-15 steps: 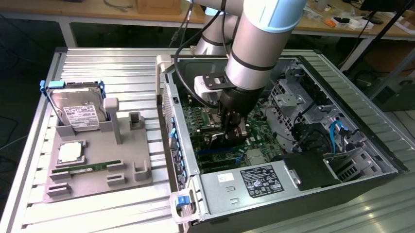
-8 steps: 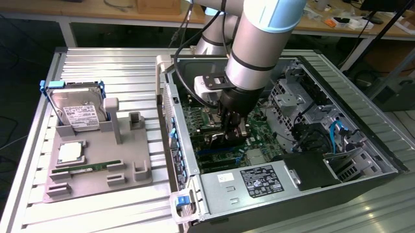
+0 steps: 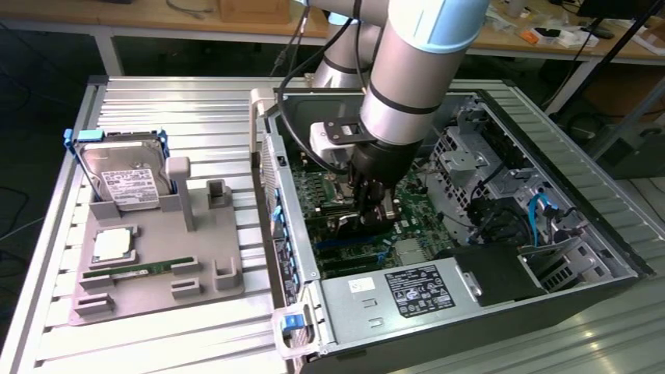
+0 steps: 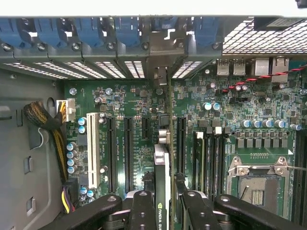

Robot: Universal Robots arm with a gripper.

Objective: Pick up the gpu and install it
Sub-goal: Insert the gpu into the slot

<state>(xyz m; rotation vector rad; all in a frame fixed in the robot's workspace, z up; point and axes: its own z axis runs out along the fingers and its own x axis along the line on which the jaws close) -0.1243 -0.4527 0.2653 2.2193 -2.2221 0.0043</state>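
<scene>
Gpu, seen edge-on in the wrist view: thin, flat, rigid card, black face with a small printed logo, green board edge along one side. Stands on its long edge over the green motherboard, between rows of long black slots and in line with them; seated or not, cannot tell. Clamped on both flat faces by the black, rounded fingers of the gripper, closed only as far as the card's thickness. Beside the black slots, one white plastic slot; farther off, a square, metal-framed processor socket. Along the rear wall, perforated metal covers under blue plastic clips. In the exterior view, gripper inside the open sheet-metal computer case, set on a ribbed metal table. To the exterior view's left, well apart, a grey moulded tray carrying a silver hard drive with white label and a narrow green memory stick.
</scene>
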